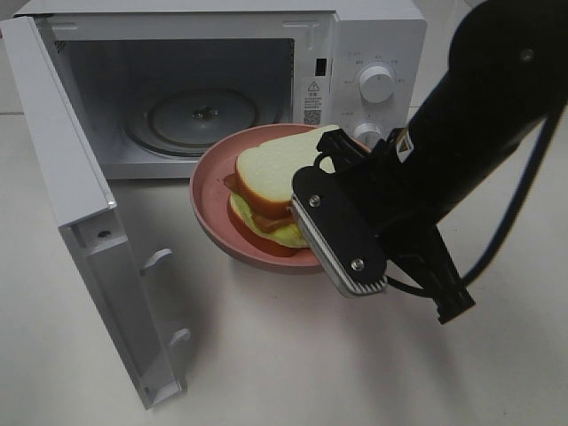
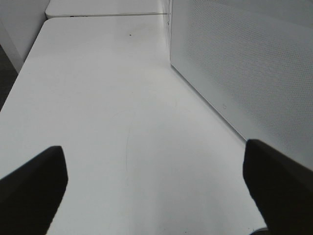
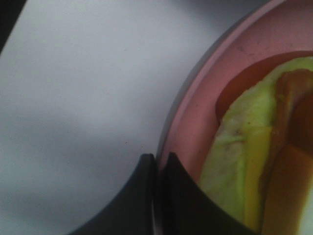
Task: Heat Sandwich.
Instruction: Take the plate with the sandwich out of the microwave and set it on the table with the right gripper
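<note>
The right gripper [image 3: 157, 169] is closed, its two dark fingers pinching the thin rim of the pink plate [image 3: 190, 112], as seen at the lower centre of the right wrist view. In the high view this gripper [image 1: 333, 191] sits at the right edge of the plate [image 1: 209, 191], in the centre of the frame.

The sandwich [image 1: 271, 191] rests on that plate, just in front of the open microwave [image 1: 355, 53]. The glass turntable [image 1: 191, 115] in the upper left of the frame is bare, so the sandwich is judged not yet loaded.

Handling notes:
- The sandwich looks soft and loosely stacked: bread, red filling and pale lettuce. Direct pinching would likely crush or separate the layers.
- The plate appears rigid and smooth. The rim is the correct grasp point, though a one-sided hold may let the plate tilt or slip.
- Keep the plate level; the stack is unsecured and may slide.

The left gripper [image 2: 154, 181] stands wide open over bare table [image 2: 107, 98], holding nothing, beside the microwave door [image 2: 244, 63].
</note>
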Motion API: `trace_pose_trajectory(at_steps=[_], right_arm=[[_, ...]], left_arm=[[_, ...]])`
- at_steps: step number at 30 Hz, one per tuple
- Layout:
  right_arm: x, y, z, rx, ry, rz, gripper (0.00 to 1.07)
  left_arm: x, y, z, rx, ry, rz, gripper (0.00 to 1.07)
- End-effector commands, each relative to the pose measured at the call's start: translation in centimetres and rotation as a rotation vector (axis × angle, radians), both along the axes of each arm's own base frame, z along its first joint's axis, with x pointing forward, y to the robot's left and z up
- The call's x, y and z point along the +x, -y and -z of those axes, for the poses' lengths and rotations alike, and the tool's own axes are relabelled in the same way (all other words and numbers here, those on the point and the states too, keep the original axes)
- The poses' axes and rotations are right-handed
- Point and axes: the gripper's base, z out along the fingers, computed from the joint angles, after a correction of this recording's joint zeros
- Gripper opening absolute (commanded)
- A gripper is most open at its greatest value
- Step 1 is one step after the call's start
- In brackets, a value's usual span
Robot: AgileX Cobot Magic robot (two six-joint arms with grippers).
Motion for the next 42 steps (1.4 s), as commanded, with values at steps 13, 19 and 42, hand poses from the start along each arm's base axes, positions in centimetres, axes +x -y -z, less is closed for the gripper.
trace_pose_trajectory(at_steps=[13, 19, 42], right_arm=[[-3.6, 3.6, -0.9, 0.015, 0.058, 0.104, 0.0], [-5.1, 5.3, -1.3, 0.005, 0.069, 0.184, 0.0], [-5.5, 7.3, -1.6, 0.008, 0.073, 0.619, 0.0]], left_arm=[[-0.2, 0.0, 0.1, 0.0, 0.025, -0.004, 0.92], [-0.2, 0.0, 0.1, 0.0, 0.025, -0.004, 0.92], [-0.2, 0.0, 0.1, 0.0, 0.025, -0.004, 0.92]])
